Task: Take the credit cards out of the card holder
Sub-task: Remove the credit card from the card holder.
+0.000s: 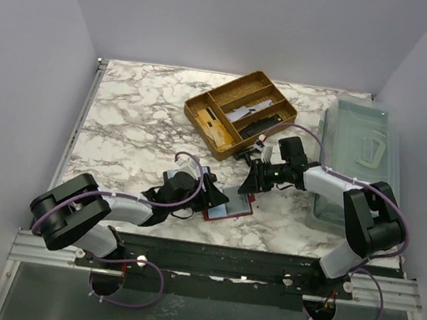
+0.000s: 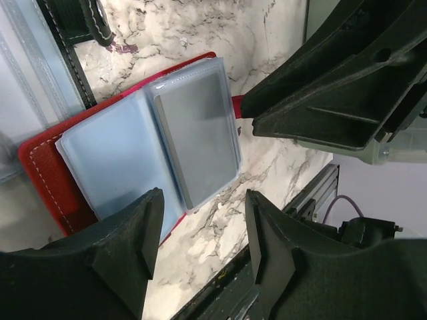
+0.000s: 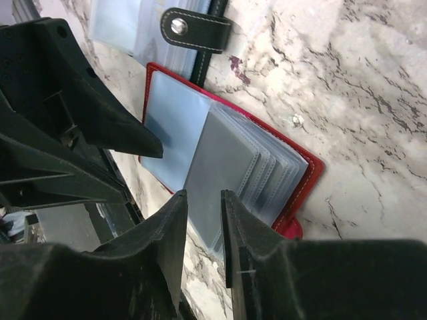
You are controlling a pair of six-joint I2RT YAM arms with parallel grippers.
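Observation:
The red card holder lies open on the marble, with clear sleeves fanned out. A pale grey credit card shows inside the top sleeve on its right half. My left gripper hangs open over the holder's near edge. Its left finger overlaps the sleeves, and their lower corner and marble show between the pads. My right gripper stands over the opposite edge with its jaws a narrow gap apart. The top sleeve shows in that gap. In the top view the two grippers flank the holder.
A black strap with a metal snap lies just beyond the holder. A wooden divided tray holding small items stands at the back. A clear plastic box is on the right. The metal rail runs along the near edge.

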